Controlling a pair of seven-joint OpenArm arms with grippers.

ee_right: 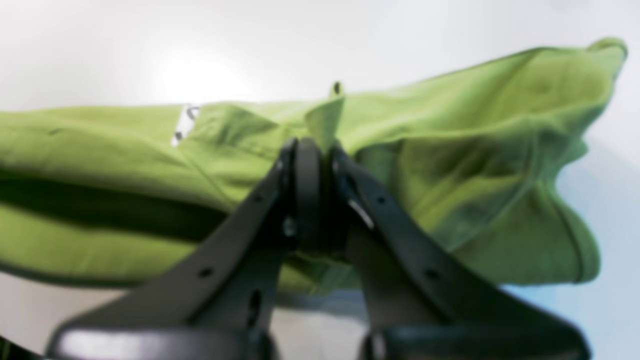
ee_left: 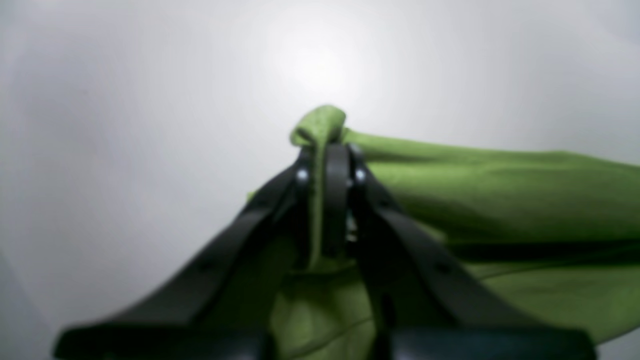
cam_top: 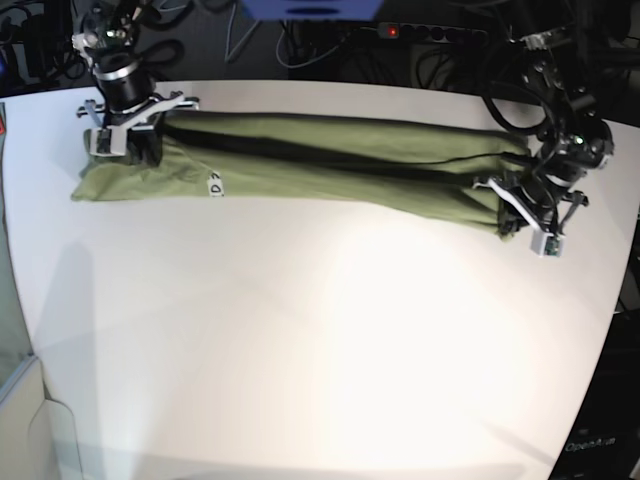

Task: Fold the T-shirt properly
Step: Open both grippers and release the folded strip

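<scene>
The T-shirt (cam_top: 330,160) stretches in a long band across the table (cam_top: 300,350) between both grippers, the left gripper (ee_left: 327,150) and right gripper (ee_right: 312,147) each pinching one end.

the white tabletop (cam_top: 300,350) fills most of the base view, its surface bare and glossy across the lower half, with a bright patch of glare right of centre. behind its far edge, along the top of the frame, lies a dark tangle of black cables (cam_top: 440,60). a power strip with a small red light (cam_top: 392,31) sits at upper centre, and a blue object (cam_top: 315,8) is cut off by the top edge.
</scene>
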